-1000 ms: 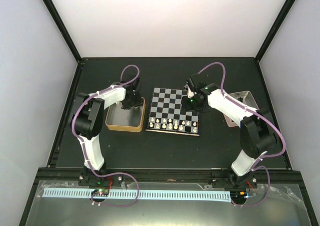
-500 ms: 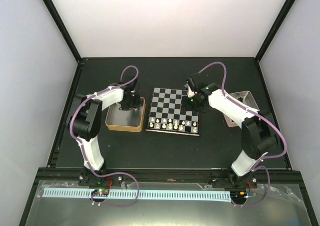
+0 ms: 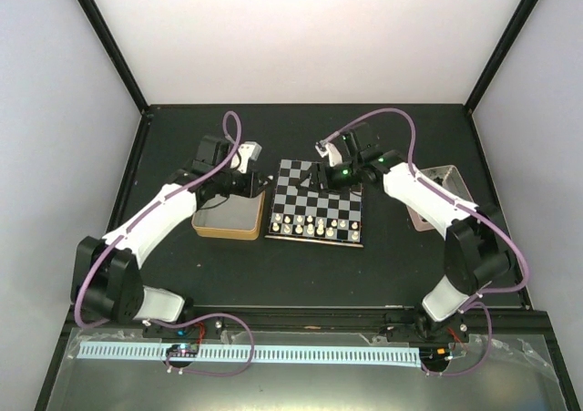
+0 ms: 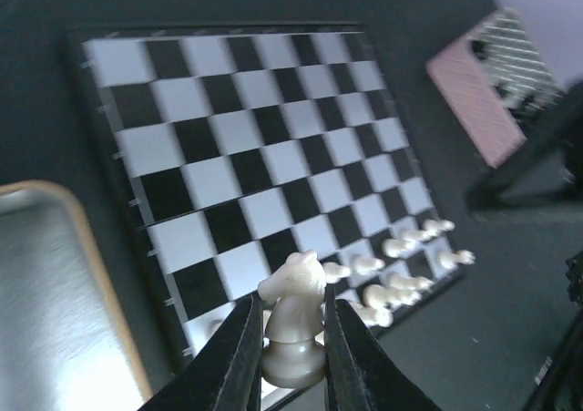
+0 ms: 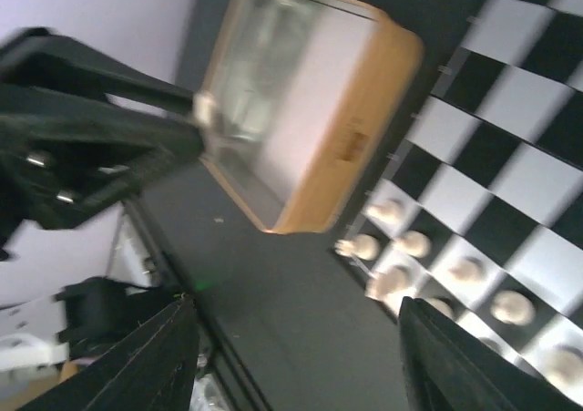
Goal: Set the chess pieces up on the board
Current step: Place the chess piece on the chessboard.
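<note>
Over the dark surface (image 3: 301,265), in the top view, the board (image 3: 314,188) lies at centre. White pieces (image 3: 314,225) line its 6 o'clock edge, and the squares toward 12 o'clock are bare. A gold tin (image 3: 228,216) sits just beside the board at 9 o'clock. A pink tin (image 3: 451,174) lies at 3 o'clock, partly under the right arm. The left pincer (image 3: 262,181) hangs at the board's 9 o'clock edge, and the right pincer (image 3: 319,174) hangs over its 12 o'clock part.

From the left wrist, the left pincer (image 4: 291,303) is closed on a cream-white knight (image 4: 293,324), which it holds upright by the base and clear of the board (image 4: 255,156). The white pieces (image 4: 401,265) stand toward 4 o'clock. The gold tin (image 4: 96,274) shows at 8 o'clock and the pink tin (image 4: 474,92) at 2 o'clock.

From the right wrist, the right pincer (image 5: 296,306) gapes wide with nothing in it. The gold tin (image 5: 310,110) is at 12 o'clock, with the board (image 5: 510,183) and white pieces (image 5: 410,247) at 3 o'clock.

The step in hand looks to be passing the knight to the right pincer. Next it likely needs the right pincer to close on the knight before the left pincer lets go.
</note>
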Action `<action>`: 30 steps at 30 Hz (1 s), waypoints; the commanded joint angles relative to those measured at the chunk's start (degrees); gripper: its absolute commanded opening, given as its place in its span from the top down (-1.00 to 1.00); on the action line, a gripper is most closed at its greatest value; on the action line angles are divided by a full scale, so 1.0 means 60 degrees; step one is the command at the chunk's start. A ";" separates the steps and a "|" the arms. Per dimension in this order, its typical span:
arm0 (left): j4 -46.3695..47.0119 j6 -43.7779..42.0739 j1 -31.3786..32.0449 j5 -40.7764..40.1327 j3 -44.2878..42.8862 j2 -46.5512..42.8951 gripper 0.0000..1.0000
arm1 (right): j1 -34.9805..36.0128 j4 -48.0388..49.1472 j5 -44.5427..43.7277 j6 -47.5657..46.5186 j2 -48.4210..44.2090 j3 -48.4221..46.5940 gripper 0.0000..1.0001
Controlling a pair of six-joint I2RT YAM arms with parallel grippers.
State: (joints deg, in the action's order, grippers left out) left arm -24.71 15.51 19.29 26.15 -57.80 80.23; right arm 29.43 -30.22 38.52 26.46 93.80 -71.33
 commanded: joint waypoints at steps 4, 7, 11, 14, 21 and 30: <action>0.2664 -0.1957 0.0705 0.2155 0.0887 -0.1474 0.85 | 0.0002 0.2074 0.2419 0.1416 -0.0555 -0.0255 -0.25; 0.2784 -0.2395 0.0936 0.2116 0.0880 -0.1716 0.87 | 0.0018 0.2228 0.2801 0.1757 -0.0468 -0.0337 -0.19; 0.2587 -0.2620 0.1079 0.2117 0.0648 -0.1580 0.87 | 0.0044 0.2329 0.3149 0.2223 -0.0336 -0.0365 -0.10; 0.2613 -0.2747 0.1141 0.2086 0.0632 -0.1547 0.87 | 0.0093 0.2154 0.3209 0.2304 -0.0228 -0.0429 0.00; 0.2444 -0.2958 0.1263 0.2057 0.0550 -0.1443 0.87 | 0.0147 0.1831 0.3373 0.2362 0.0118 -0.0578 0.33; 0.2411 -0.2976 0.1359 0.2063 0.0515 -0.1374 0.85 | 0.0222 0.1769 0.3431 0.2447 0.0280 -0.0659 0.85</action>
State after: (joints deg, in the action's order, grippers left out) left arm -11.53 -0.75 27.05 37.47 -52.25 71.40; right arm 30.30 -19.44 57.52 40.93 94.91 -73.67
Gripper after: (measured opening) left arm 0.174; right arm 0.147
